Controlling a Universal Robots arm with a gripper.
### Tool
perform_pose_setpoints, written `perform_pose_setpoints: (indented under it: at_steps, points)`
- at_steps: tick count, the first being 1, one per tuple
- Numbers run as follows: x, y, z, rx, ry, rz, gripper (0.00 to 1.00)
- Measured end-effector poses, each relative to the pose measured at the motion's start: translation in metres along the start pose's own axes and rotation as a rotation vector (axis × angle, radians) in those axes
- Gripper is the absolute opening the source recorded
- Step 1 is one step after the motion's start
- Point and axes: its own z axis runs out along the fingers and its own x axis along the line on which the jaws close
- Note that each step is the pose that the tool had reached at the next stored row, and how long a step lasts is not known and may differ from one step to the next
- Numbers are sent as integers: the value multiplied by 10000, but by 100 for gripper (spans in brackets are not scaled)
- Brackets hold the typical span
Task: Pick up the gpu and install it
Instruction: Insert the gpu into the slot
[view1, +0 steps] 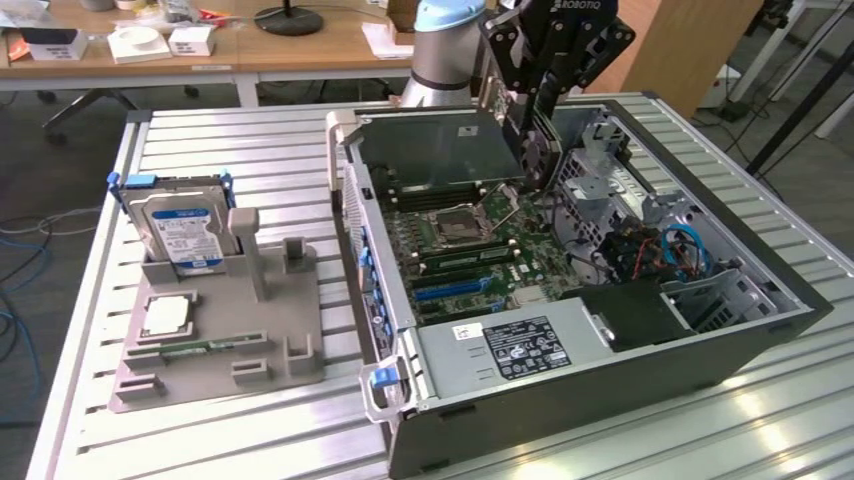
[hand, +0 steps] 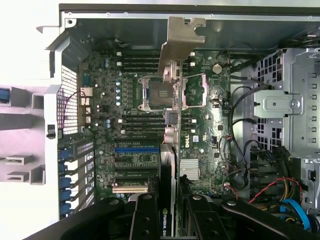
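Observation:
My gripper (view1: 534, 95) hangs over the far part of the open computer case (view1: 747, 340) and is shut on the gpu (view1: 537, 150). The thin black card points down into the case, fan end lowest. In the wrist view the gpu (hand: 170, 200) runs edge-on away from my gripper (hand: 170, 222), and its silvery bracket (hand: 180, 40) is above the processor socket (hand: 157, 92). The card is in the air, clear of the motherboard. The blue expansion slot (hand: 132, 149) and the slots beside it lie bare to one side of the card.
A grey holder tray (view1: 267, 370) at the exterior view's left carries a blue-labelled hard drive (view1: 184, 232), a processor chip (view1: 163, 315) and a green memory stick (view1: 200, 347). Drive cages and cables (view1: 674, 250) fill the case's right side. A power supply (view1: 521, 345) sits at its near end.

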Motion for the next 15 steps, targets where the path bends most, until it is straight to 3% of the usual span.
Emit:
perform_pose_setpoints:
  at_steps: [15]
  points:
    - [-1, 3, 6, 21, 14, -280, 27]
